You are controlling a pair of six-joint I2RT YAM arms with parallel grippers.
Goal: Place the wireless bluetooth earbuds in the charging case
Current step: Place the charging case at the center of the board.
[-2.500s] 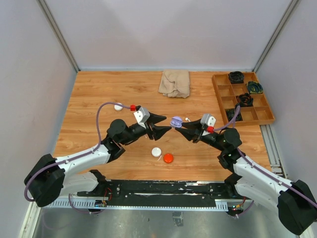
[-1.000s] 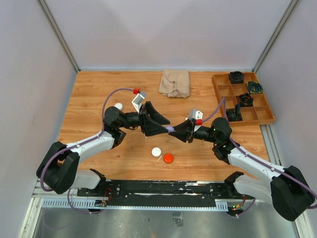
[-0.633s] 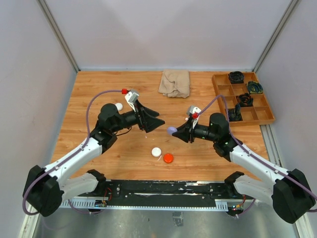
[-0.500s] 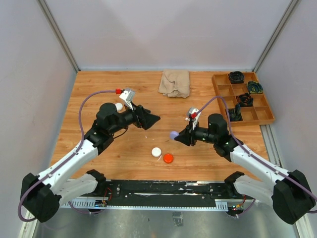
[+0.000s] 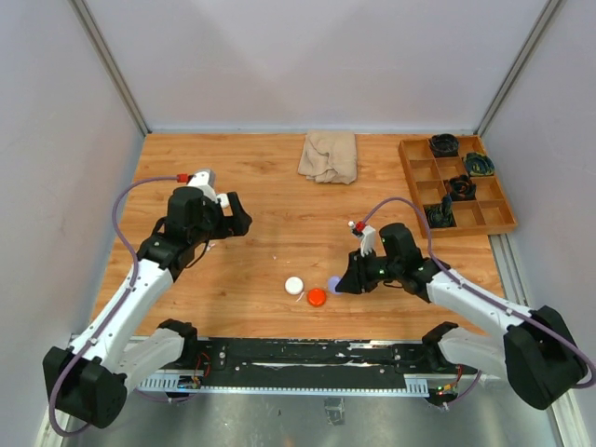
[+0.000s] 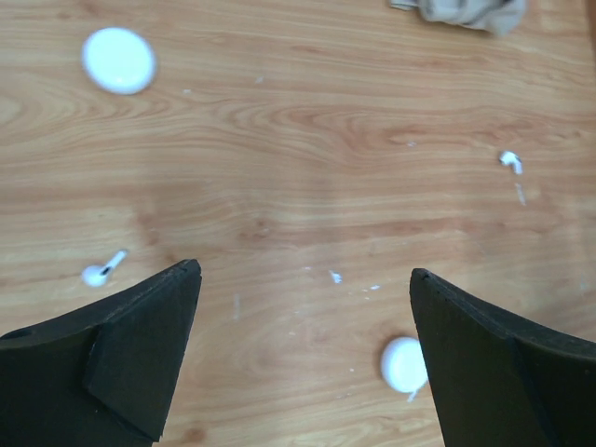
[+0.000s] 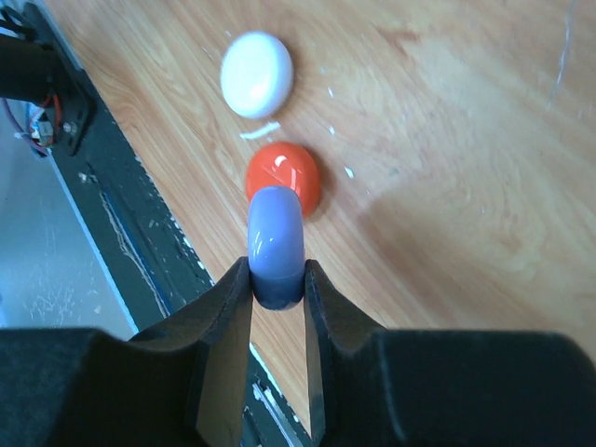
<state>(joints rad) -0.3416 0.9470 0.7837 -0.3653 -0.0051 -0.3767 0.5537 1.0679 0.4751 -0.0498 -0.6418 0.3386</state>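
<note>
**A:** Purple marks the step from above. The right gripper (image 5: 343,282) is pinched on a purple case (image 5: 333,282), low over the table (image 5: 279,177). It is just beside a red puck (image 5: 317,297) and a white puck (image 5: 294,286).

**B:** And the left gripper (image 5: 233,219)?

**A:** Off to the left, well apart from that group, jaws spread wide with nothing in them. The buds are too small to pick out from up there.

**B:** Left wrist view, then.

**A:** Bare wood between the wide fingers (image 6: 121,345). One white earbud (image 6: 101,273), a tiny bulb with a short stem, lies just beyond the fingertip on the picture's left. A second white earbud (image 6: 509,160) lies farther off to the right. A rounded white piece (image 6: 403,363) sits by the other finger; bud or puck, I cannot tell.

**B:** Right wrist?

**A:** The case stands on edge between nearly closed fingers. It is glossy and smooth, with no lid seam showing. The red puck is just beyond it, the white puck past that.

**B:** So which step?

**A:** I'd judge the case is being set down beside the pucks, with the white buds not yet in any case. The next move calls for the left arm to drop over the near bud. It has to close dead centre on something that small. The case would need to lie flat and open first.
</note>
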